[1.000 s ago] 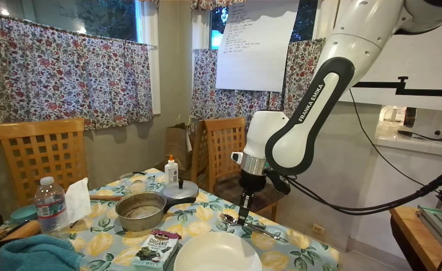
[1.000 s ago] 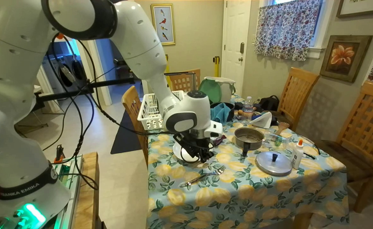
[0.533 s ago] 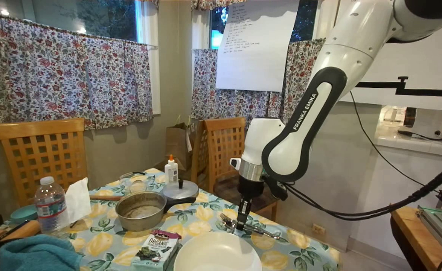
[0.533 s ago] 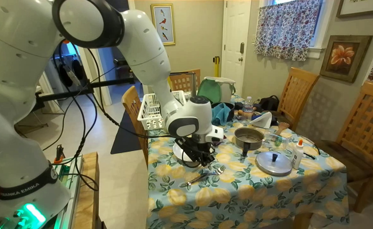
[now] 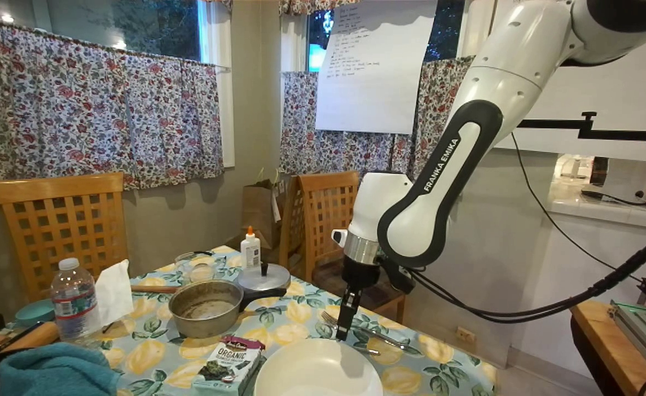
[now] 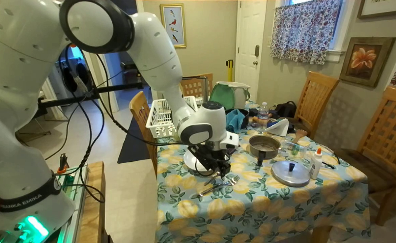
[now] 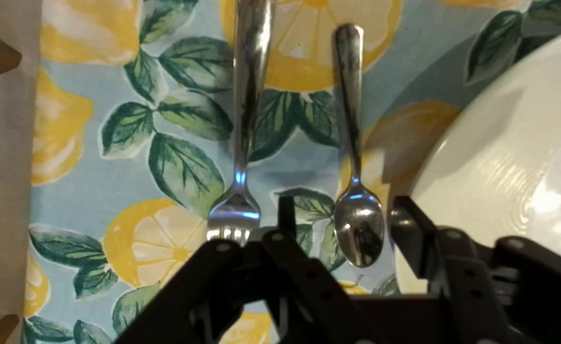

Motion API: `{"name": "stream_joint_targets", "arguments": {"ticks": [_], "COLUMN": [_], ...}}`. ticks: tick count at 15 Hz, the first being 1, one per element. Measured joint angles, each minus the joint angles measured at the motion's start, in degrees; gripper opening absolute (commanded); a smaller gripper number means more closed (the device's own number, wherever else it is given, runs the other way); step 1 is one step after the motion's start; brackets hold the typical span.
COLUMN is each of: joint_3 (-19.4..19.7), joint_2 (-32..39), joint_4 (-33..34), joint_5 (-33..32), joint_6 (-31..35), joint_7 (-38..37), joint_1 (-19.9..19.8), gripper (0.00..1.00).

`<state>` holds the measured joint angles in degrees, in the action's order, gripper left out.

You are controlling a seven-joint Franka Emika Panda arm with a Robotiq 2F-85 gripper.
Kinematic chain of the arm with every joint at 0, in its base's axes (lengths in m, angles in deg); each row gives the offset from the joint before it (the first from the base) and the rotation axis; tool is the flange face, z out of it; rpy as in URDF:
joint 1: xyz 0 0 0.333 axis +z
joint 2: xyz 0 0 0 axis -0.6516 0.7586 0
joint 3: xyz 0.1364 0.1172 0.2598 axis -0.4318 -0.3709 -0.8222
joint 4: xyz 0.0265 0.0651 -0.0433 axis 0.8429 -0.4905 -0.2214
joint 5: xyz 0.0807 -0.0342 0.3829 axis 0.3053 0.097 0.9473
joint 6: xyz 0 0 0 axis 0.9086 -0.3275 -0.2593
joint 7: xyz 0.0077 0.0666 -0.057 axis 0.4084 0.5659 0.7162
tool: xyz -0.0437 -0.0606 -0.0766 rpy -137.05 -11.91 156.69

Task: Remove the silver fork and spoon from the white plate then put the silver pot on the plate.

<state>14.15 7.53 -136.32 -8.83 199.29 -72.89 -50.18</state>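
Observation:
The silver fork (image 7: pixel 247 95) and silver spoon (image 7: pixel 359 227) lie apart on the tablecloth, off the plate; the fork also shows in an exterior view (image 6: pixel 231 182). The white plate (image 7: pixel 500 157) is beside the spoon; no utensil shows on it in an exterior view (image 5: pixel 318 374). My gripper (image 7: pixel 342 215) is open, its fingers on either side of the spoon's bowl, with gaps to it. The right finger is by the plate's rim, the left between spoon and fork. The silver pot (image 5: pixel 204 324) stands on the table, also in an exterior view (image 6: pixel 263 150).
A pot lid (image 5: pixel 265 279) and glue bottle (image 5: pixel 250 250) stand behind the pot. A seaweed snack box (image 5: pixel 226 366) lies beside the plate. A water bottle (image 5: pixel 74 302) and teal towel (image 5: pixel 53 371) are farther along. A white basket (image 6: pixel 161 118) is at the table's side.
My gripper has come slightly lower and moved toward the plate. The spoon's handle now shows separate from the fork, on the plate side. The pot and plate have not moved.

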Motion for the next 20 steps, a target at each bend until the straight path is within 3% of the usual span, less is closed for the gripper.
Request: {"name": "stream_joint_targets", "arguments": {"ticks": [2, 3, 11, 15, 20], "joint_3": [0.12, 0.42, 6.33, 7.82, 7.98], "joint_2": [-1.02, -1.71, -5.19, -4.82, -4.44], "joint_4": [-0.04, -0.04, 3.09, 6.92, 7.2], "joint_5": [-0.01, -0.03, -0.42, -0.88, -0.98], "joint_6": [0.15, 0.18, -1.7, -6.96, -7.1], "joint_7": [-0.38, -0.82, -3.31, -3.31, -3.31], "joint_1": [0.68, 1.22, 5.79, 6.54, 6.79], "gripper": [0.99, 1.0, 1.0, 1.0, 1.0]}}
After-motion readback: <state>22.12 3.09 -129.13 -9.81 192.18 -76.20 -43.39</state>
